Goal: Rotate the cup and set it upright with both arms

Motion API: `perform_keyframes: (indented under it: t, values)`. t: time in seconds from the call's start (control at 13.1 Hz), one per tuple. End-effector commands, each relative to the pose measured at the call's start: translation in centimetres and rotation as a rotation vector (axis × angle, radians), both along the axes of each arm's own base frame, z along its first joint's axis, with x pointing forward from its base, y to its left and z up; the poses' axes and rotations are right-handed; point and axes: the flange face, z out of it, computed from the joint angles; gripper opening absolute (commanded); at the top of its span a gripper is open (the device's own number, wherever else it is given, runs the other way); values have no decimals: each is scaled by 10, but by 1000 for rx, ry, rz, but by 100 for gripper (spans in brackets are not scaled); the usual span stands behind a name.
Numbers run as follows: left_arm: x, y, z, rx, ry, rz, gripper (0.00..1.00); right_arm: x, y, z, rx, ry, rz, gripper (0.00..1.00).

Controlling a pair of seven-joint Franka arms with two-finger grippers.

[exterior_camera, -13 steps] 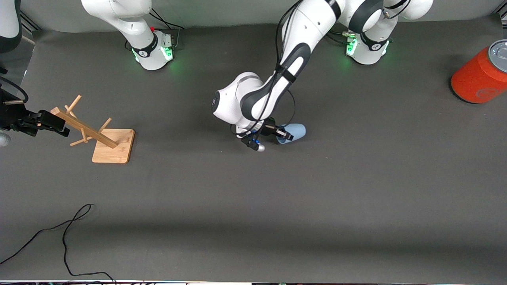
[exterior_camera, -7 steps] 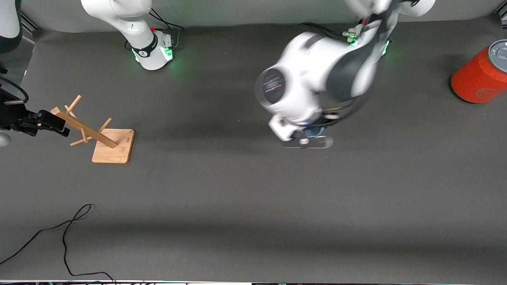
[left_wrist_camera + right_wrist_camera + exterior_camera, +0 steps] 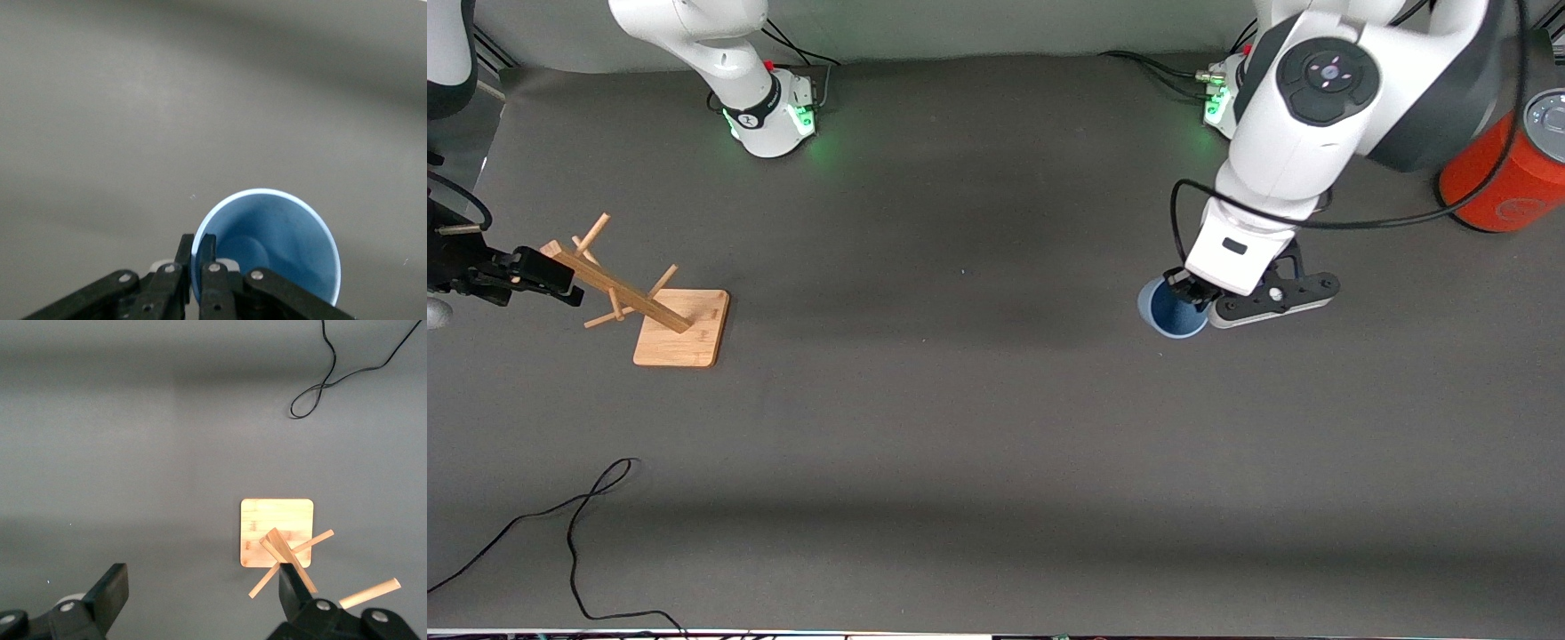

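The pale-blue cup (image 3: 1172, 311) is mouth up, toward the left arm's end of the table; I cannot tell whether it touches the mat. My left gripper (image 3: 1193, 293) is shut on its rim wall, one finger inside and one outside. In the left wrist view the cup (image 3: 273, 243) opens toward the camera, and the left gripper (image 3: 195, 257) pinches its wall. My right gripper (image 3: 551, 277) waits open and empty above the wooden rack, at the right arm's end; it also shows in the right wrist view (image 3: 203, 593).
A wooden peg rack (image 3: 680, 329) stands on a square base at the right arm's end; it also shows in the right wrist view (image 3: 276, 532). A large orange can (image 3: 1503, 173) stands near the left arm's base. A black cable (image 3: 578, 524) lies near the front edge.
My left arm swung from the table's middle toward its own end with the cup. The cup went from lying on its side to mouth up. The right arm has not moved.
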Motion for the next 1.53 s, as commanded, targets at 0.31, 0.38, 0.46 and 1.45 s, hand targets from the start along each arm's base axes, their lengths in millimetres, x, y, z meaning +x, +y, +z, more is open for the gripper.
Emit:
perform_keyframes:
  t: [0.31,0.38,0.46,1.45]
  values:
    - [-40,-110,-153,1,-78,201,0,-4,0,4,-1,-8,40,100]
    - [-47,-121,-184,44,-87,183,0,-3,2,3,0,-6,38,100]
    - [-49,-125,-208,92,-111,188,0,-3,4,2,-2,-5,42,100]
    - [-36,-128,-150,163,-124,213,100,-7,7,10,-10,-6,35,100]
